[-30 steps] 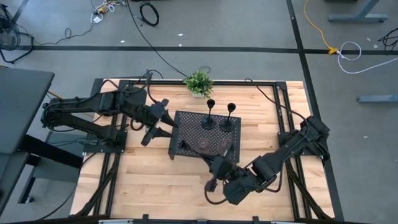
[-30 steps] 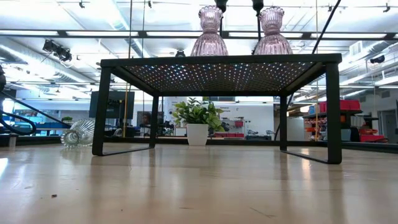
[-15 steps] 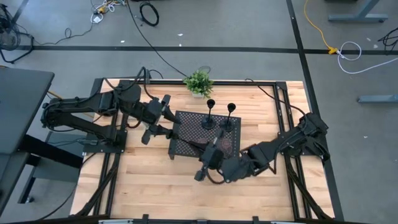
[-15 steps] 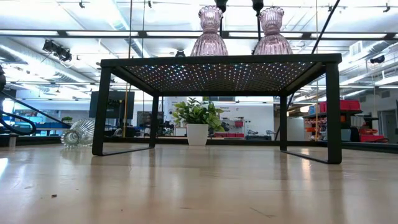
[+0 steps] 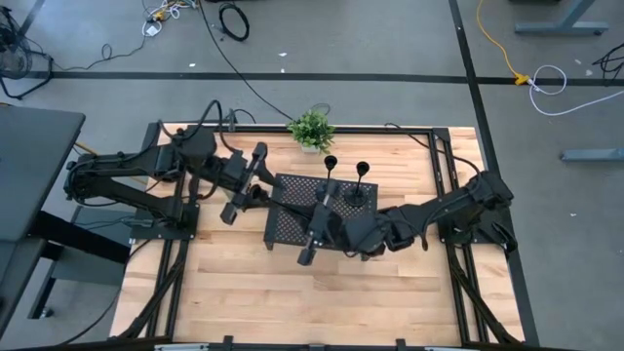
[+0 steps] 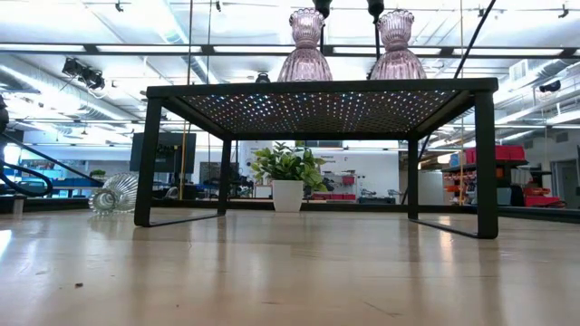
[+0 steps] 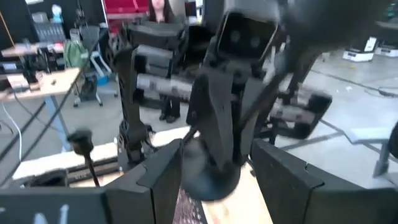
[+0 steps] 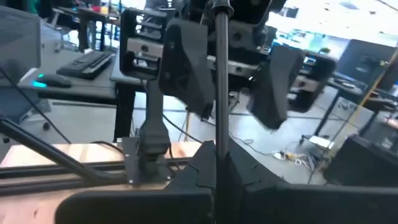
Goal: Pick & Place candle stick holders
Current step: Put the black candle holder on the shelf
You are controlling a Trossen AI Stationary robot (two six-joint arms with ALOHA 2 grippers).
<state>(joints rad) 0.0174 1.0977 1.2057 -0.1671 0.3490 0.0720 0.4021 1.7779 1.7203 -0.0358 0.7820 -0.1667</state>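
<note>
One black candle stick holder (image 8: 219,74) is clamped by its stem in my right tool (image 8: 216,155), above the tray (image 5: 288,210). Left tool (image 7: 217,163) sits open beside the tray. Next, probably: pass it to the left tool.

The left arm reaches in from the table's left edge, its gripper (image 5: 239,195) near the tray's left edge with fingers (image 7: 168,180) spread apart. The right arm stretches from the right edge across toward the middle, its gripper (image 5: 312,237) with fingers (image 8: 205,171) closed together, pointing toward the left gripper.
</note>
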